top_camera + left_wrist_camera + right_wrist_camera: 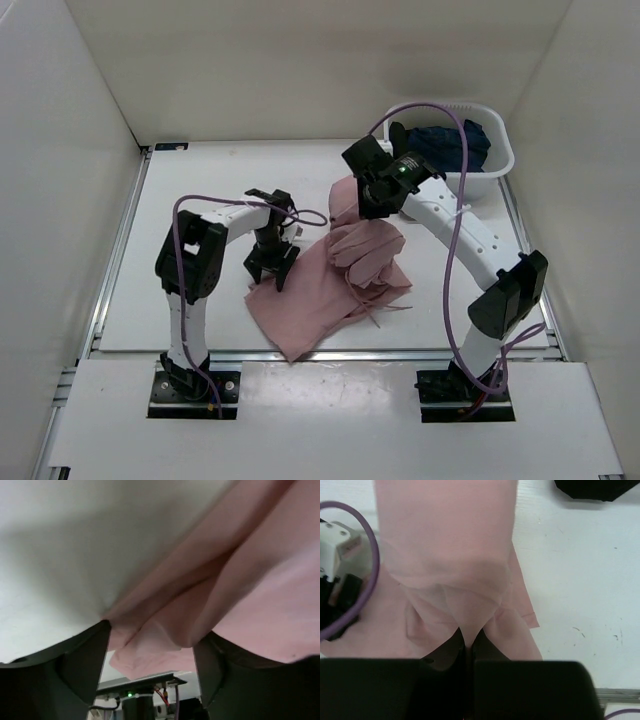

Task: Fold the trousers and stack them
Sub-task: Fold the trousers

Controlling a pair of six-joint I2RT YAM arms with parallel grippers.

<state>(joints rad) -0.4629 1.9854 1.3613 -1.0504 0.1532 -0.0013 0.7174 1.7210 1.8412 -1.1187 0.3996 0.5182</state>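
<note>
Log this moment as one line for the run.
left pincer: open, at trousers edge | right pincer: shut on trousers, fabric raised | fold: unfinished

The white counter [190,190] carried the dusty-pink trousers [315,295], rumpled near its front middle with one corner reaching the near edge, and a white basket [487,184] at its far right corner.

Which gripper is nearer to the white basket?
Right. The right gripper hangs just left of the basket, pinching the trousers. The left gripper is much farther off, at the trousers' left edge.
</note>
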